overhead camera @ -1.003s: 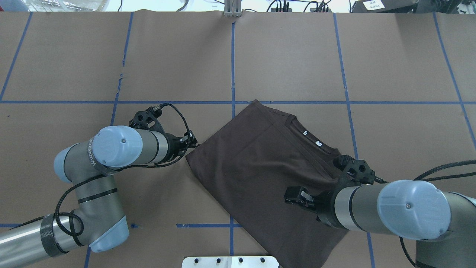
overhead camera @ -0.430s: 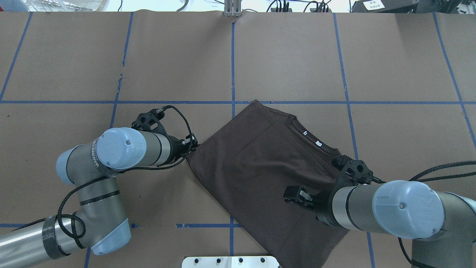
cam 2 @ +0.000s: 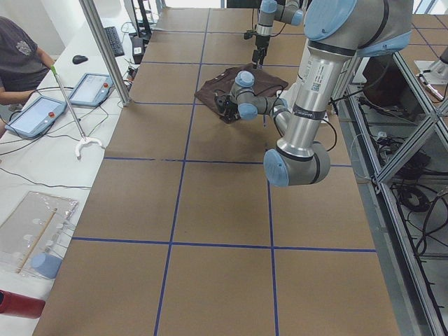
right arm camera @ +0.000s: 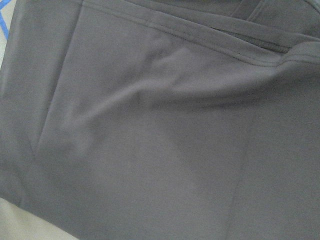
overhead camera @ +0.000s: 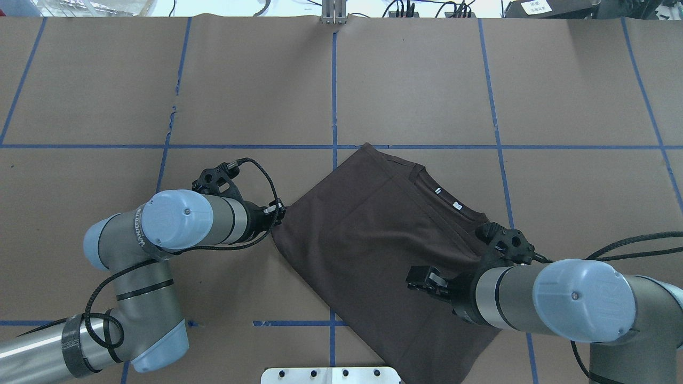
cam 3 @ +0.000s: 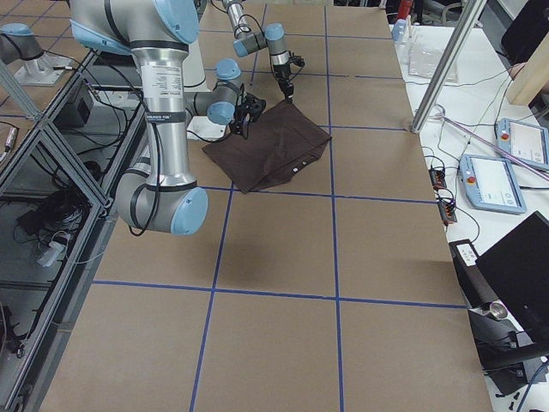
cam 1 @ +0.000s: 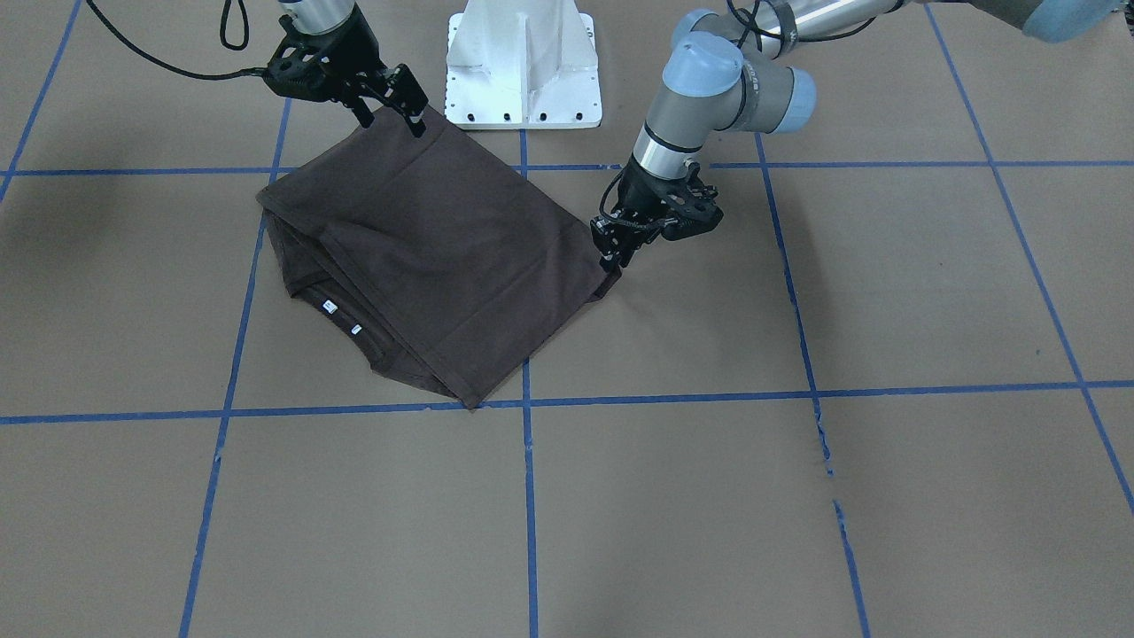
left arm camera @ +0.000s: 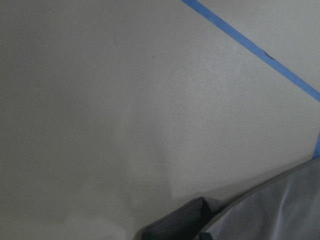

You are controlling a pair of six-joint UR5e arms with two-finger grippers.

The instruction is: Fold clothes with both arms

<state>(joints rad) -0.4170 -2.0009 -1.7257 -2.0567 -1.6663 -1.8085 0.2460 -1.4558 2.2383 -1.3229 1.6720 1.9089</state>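
Dark brown T-shirt (overhead camera: 373,240) folded flat, 5 o'clock of table centre overhead. Left gripper (overhead camera: 277,212) at its 9 o'clock corner, closure impossible to tell. Right gripper (cam 1: 391,118) spread wide over the 4 o'clock edge. Risk: tugging one corner alone, skewing layers, undoing the fold.

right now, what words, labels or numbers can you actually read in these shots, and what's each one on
No text can be quoted with confidence.
Dark lettering around the left arm beside its blue joint cap: too blurred to read.
Two white neck tags inside the T-shirt collar: too small to read.
White label on the dark gear beyond the table's far edge: print visible, but too small to read.
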